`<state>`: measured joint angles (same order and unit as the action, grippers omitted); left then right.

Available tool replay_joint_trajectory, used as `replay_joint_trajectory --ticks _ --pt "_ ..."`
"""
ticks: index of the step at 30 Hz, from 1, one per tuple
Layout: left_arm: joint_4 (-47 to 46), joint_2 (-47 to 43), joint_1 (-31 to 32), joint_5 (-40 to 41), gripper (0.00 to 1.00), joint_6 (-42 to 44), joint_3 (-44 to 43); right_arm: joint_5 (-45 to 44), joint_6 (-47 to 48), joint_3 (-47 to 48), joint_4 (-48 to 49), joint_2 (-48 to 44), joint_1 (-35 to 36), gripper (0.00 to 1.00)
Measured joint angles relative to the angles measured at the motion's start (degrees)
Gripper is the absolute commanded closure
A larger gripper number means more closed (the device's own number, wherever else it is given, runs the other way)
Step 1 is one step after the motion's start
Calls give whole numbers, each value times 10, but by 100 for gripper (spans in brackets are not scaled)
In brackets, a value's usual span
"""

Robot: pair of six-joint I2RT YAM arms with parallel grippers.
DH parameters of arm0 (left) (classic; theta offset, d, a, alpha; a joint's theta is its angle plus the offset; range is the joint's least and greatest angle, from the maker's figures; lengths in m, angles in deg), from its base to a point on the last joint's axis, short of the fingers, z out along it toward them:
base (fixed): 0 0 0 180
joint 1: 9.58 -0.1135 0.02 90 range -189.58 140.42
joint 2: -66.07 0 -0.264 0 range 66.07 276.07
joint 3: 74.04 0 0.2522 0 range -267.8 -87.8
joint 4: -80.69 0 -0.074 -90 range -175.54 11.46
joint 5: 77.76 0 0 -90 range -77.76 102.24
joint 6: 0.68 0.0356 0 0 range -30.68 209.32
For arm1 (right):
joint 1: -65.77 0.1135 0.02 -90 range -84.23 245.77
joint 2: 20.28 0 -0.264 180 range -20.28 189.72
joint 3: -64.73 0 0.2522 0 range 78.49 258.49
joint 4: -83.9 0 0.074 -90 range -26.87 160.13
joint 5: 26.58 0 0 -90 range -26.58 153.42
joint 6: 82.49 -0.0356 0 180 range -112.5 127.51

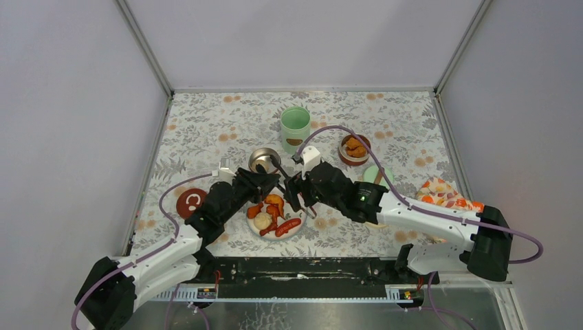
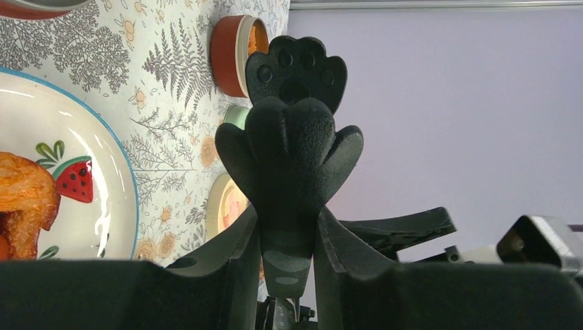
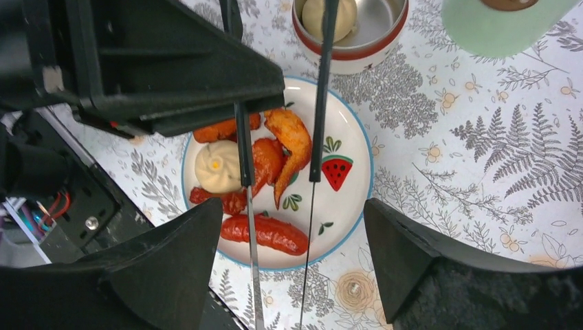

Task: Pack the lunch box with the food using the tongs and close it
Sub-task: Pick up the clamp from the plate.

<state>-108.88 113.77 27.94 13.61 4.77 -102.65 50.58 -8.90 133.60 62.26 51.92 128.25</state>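
The tongs (image 3: 316,103) are clamped in my left gripper (image 2: 289,237), which is shut on them just below their black paw-shaped tips (image 2: 295,137). Their two slim arms run between the fingers of my right gripper (image 3: 292,213), which stands open and touches neither arm. Under them the white plate (image 3: 350,199) holds a red sausage (image 3: 265,234), a pale ball (image 3: 216,165) and orange fried chunks (image 3: 292,134). The tips reach over a steel bowl (image 3: 350,55) with one pale ball (image 3: 347,14) inside. The mint-green jar (image 1: 295,128) stands open behind it.
A dark-red bowl of fried chunks (image 1: 355,149) sits to the right of the jar, with the green lid (image 1: 377,175) in front of it. A dark-red lid (image 1: 191,203) lies left of the plate. A patterned round piece (image 1: 440,192) lies at the right edge.
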Motion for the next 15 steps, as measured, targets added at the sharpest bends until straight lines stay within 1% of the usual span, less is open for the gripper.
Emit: replay_joint_trajectory --ticks 4,7,15 --pt "0 4 0 2 100 -27 0 23 23 -14 0 0 0 18" --pt "-1 7 0 2 100 -47 2 37 37 -15 1 1 0 20" --pt "-1 12 0 2 100 -83 3 54 63 -16 10 9 0 28"
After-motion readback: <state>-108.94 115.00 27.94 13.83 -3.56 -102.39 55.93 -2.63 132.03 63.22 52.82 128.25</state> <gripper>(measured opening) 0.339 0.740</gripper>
